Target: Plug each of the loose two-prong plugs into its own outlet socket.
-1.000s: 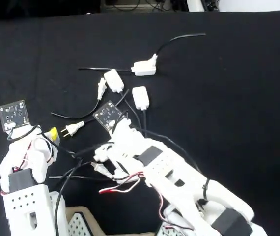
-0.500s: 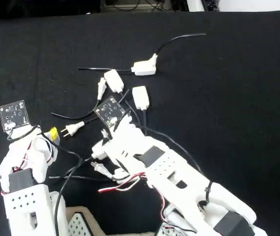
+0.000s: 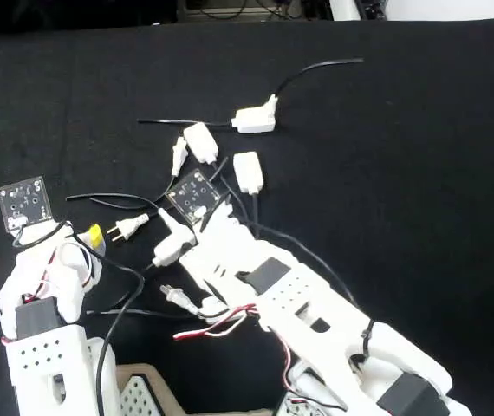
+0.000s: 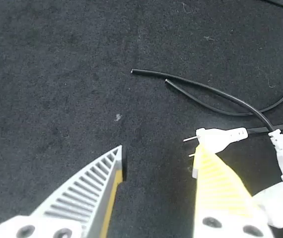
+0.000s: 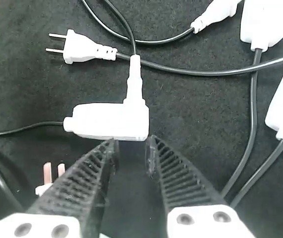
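Observation:
A white outlet socket [image 5: 106, 121] on a black cable lies flat on the black table, just ahead of my right gripper [image 5: 130, 144]. That gripper is open a narrow way, with nothing between its fingers. The high view places the socket [image 3: 167, 251] left of the right gripper [image 3: 185, 253]. A loose two-prong plug [image 5: 79, 48] lies beyond it, at centre left in the high view [image 3: 126, 228]. My left gripper [image 4: 159, 153] is part open above bare cloth, and this same plug [image 4: 221, 136] lies by the tip of its yellow finger [image 4: 211, 173].
Three more white sockets [image 3: 200, 141] [image 3: 248, 172] [image 3: 254, 120] and a plug [image 3: 178, 156] lie clustered behind. Another plug [image 3: 176, 296], with pinkish prongs [image 5: 49, 176], sits by the right arm. Black cables [image 4: 206, 91] cross the middle. The table's right half and far left hold nothing.
The white socket has slid up and left from the right gripper's tips onto the table. Its black cable now loops further left. The left arm has kept still.

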